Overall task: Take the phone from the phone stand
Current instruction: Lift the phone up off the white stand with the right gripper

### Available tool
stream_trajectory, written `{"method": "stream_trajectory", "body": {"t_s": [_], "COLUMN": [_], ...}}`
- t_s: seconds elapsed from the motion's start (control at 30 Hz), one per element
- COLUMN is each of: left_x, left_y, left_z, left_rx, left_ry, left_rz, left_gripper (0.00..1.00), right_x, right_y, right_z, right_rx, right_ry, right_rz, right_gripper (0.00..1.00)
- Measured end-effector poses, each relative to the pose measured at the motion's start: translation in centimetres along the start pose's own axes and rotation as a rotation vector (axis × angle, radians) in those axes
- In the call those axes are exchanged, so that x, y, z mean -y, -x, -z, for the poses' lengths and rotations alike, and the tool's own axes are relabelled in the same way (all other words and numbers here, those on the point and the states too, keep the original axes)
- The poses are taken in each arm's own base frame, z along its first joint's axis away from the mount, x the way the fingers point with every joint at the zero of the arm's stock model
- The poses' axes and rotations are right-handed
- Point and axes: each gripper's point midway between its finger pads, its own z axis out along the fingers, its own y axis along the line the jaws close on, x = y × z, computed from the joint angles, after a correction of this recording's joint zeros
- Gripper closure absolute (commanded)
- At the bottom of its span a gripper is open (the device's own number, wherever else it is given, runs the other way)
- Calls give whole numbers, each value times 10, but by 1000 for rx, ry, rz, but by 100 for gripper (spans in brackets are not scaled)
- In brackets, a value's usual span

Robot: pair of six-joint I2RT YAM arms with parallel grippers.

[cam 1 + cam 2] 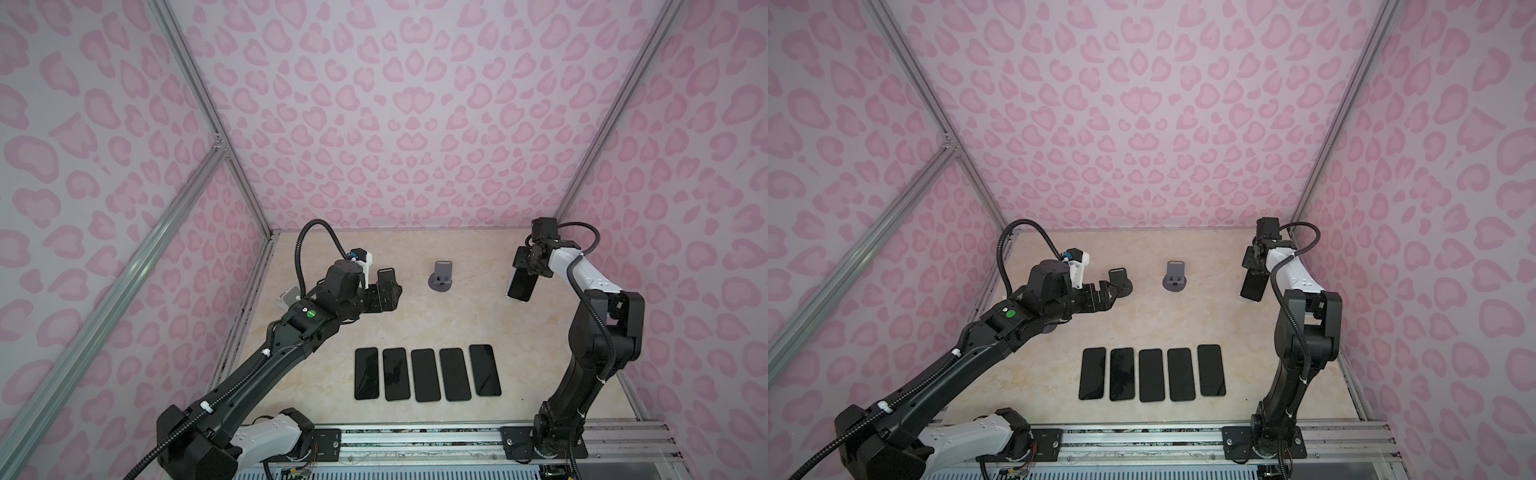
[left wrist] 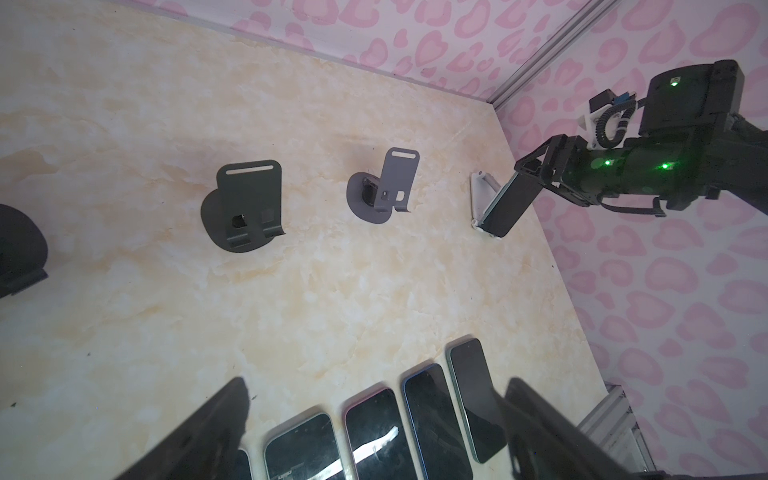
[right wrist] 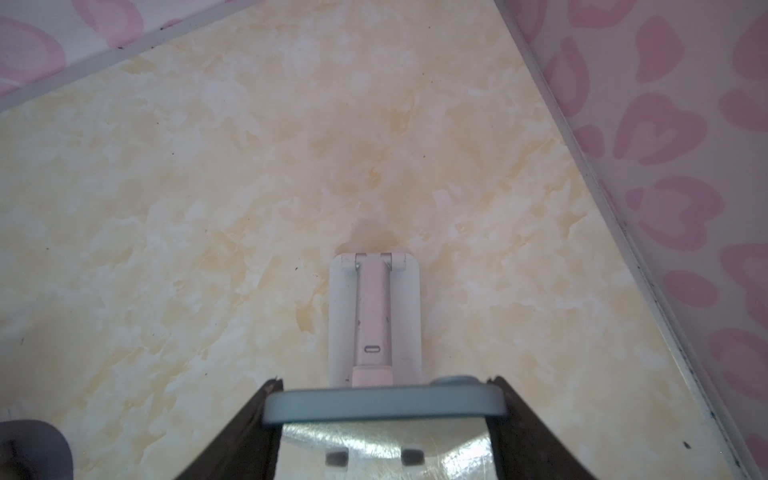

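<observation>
Right gripper (image 3: 385,384) jaws pressed against both side edges of the phone (image 3: 386,405); phone leaning on the white phone stand (image 3: 374,307); left gripper (image 2: 374,395) spread wide, holding nothing.

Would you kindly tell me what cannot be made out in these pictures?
Right wrist view: whether the right end effector presses the phone; contact edges blurred.
Same view: the phone's foot on the white stand, hidden by the phone itself.
A top view: second white stand, mostly behind the left arm.
</observation>
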Motion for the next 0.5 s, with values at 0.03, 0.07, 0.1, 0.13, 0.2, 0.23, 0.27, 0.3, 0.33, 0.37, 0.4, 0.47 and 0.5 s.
{"method": "stream_trajectory", "body": {"t_s": [0.03,0.07,0.1,0.13,0.2,0.23,0.27,0.3,0.33,0.37,0.4,0.47,0.5], "left_x": [0,0,0,0,0,0,0,0,0,0,0,-1,-1], "left_y": [0,0,0,0,0,0,1,1,1,1,1,1,1], "left_z": [0,0,0,0,0,0,0,0,0,0,0,0,0], "left_rx": [-1,0,0,1,1,2,2,1,0,1,1,2,2], "left_ry": [0,0,0,0,-1,-1,-1,-2,-3,-3,-2,-1,-1], "left_rz": [0,0,0,0,0,1,1,1,2,2,3,3,4], "left_gripper": [3,3,3,3,3,3,3,3,3,3,3,3,3], "right_x": [1,1,1,1,1,1,0,-2,-4,-5,-9,-18,-24], "right_y": [0,1,2,4,5,4,4,3,4,4,5,5,5], "right_z": [3,7,11,16,23,25,26,28,31,34,38,47,54], "right_rx": [4,10,19,35,53,56,57,60,65,70,76,88,95], "right_ry": [1,3,4,3,6,8,10,14,18,21,28,42,53], "right_rz": [0,-1,-2,-2,-2,-2,0,3,5,8,13,30,40], "right_gripper": [42,42,43,44,44,44,45,45,45,45,45,45,46]}}
